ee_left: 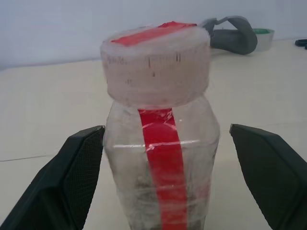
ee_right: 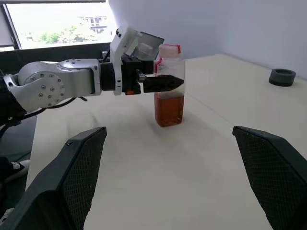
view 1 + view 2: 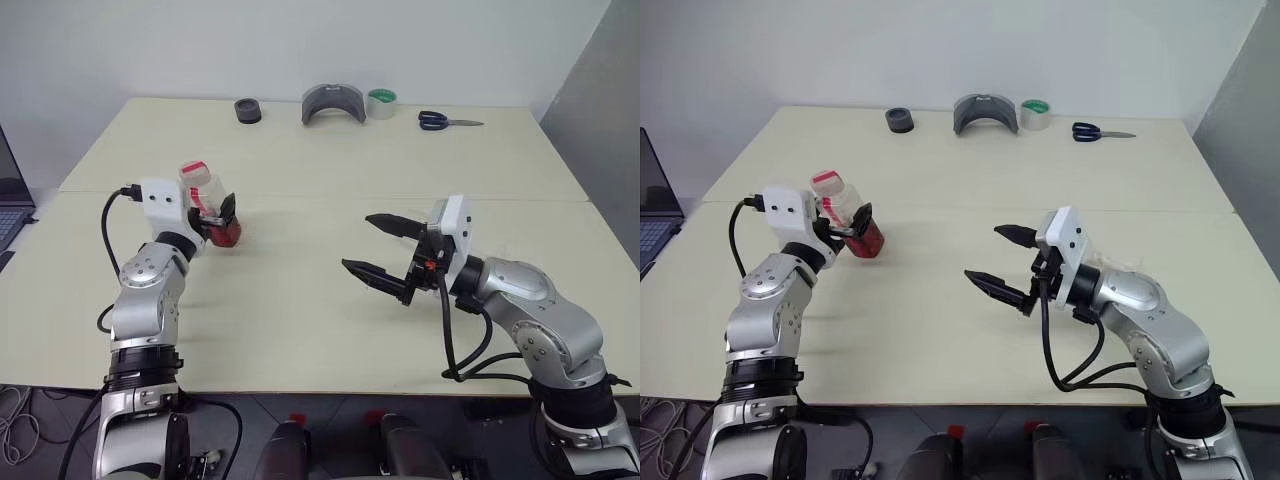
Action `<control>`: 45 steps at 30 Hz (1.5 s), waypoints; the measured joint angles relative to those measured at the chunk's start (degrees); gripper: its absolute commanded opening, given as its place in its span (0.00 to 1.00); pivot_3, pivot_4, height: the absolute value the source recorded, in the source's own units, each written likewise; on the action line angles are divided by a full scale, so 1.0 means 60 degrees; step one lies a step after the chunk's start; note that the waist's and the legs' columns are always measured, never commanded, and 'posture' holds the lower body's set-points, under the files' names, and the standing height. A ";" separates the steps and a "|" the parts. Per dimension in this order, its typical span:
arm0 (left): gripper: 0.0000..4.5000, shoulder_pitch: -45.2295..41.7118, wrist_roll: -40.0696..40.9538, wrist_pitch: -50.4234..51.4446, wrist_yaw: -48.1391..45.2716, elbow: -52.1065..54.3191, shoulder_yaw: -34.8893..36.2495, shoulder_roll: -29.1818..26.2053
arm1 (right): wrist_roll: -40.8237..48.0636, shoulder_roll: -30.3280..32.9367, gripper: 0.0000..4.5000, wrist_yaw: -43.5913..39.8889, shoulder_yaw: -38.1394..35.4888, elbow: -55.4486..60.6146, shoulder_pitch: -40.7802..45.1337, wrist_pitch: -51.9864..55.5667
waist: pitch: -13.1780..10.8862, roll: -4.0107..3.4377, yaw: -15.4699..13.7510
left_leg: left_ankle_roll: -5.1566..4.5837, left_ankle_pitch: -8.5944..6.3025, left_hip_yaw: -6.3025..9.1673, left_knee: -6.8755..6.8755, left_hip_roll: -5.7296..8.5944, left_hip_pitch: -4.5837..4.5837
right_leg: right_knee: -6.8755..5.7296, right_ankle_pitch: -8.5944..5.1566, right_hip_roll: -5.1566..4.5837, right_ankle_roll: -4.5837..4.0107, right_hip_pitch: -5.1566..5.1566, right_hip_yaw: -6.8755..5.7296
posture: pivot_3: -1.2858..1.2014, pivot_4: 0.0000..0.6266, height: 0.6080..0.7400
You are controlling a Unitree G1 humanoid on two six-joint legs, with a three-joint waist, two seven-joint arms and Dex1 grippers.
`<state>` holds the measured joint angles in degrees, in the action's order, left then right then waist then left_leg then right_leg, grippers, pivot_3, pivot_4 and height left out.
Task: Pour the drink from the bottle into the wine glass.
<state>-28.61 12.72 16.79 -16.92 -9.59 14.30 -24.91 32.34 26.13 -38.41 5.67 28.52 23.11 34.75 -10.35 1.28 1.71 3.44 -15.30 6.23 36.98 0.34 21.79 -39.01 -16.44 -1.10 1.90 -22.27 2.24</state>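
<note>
Bench (image 3: 330,300), wide and cream, carries the small clear plastic bottle (image 2: 169,86) with a red strip, pale cap and tea-coloured drink (image 2: 169,109), standing upright between the left gripper (image 1: 168,158)'s parted jaws. It looks light, thin-walled, slippery; a mid-body hold seems best. The right gripper (image 3: 380,248) hangs apart, empty.

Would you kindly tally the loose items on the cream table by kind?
Clear plastic bottle with red strip, holding reddish-brown drink: 1
Black ring: 1
Grey curved piece: 1
Green-edged tape roll: 1
Blue-handled scissors: 1
Clear wine glass: 1
Total: 6
</note>
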 measured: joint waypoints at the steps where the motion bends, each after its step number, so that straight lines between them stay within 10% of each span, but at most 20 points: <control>1: 0.99 -0.0056 -0.0004 0.0013 0.0001 -0.0010 -0.0019 0.0000 | 0.0002 -0.0002 1.00 0.0000 0.0000 -0.0003 0.0037 0.0003 | 0.0000 0.0000 0.0002 | 0.0000 0.0000 0.0001 0.0000 -0.0001 0.0000 | 0.0000 0.0000 0.0000 0.0000 -0.0001 0.0000 | 0.52 0.24 1.00; 32: 0.99 -0.0821 -0.0310 0.0002 0.0226 -0.1112 -0.0073 0.0000 | -0.0274 0.0002 1.00 -0.0081 0.0000 -0.0316 0.0016 -0.0162 | -0.0001 0.0001 0.0005 | 0.0001 0.0001 0.0001 0.0000 0.0001 0.0003 | 0.0000 0.0000 -0.0003 0.0000 -0.0004 0.0000 | 0.52 0.24 1.00; 41: 0.46 -0.0924 -0.0428 -0.0149 0.0201 -0.1173 -0.0113 0.0002 | -0.0319 0.0013 1.00 -0.0187 -0.0001 -0.0317 -0.0010 -0.0231 | -0.0001 0.0001 0.0005 | 0.0001 0.0001 0.0001 0.0000 0.0001 0.0003 | 0.0000 0.0000 -0.0003 0.0000 -0.0004 0.0001 | 0.52 0.24 1.00; 45: 0.43 -0.0924 -0.0436 -0.0176 0.0194 -0.1176 -0.0196 0.0004 | -0.0320 0.0013 1.00 -0.0184 -0.0001 -0.0316 -0.0012 -0.0231 | -0.0001 0.0001 0.0008 | 0.0001 0.0001 0.0001 0.0000 0.0000 0.0003 | 0.0000 0.0000 -0.0003 0.0000 -0.0004 0.0001 | 0.52 0.24 1.00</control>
<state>-34.16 10.11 15.74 -15.75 -16.65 13.13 -24.88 30.43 26.21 -39.51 5.66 26.62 23.03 33.37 -10.36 1.29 1.76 3.45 -15.30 6.24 36.98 0.34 21.81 -39.01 -16.44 -1.12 1.90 -22.29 2.25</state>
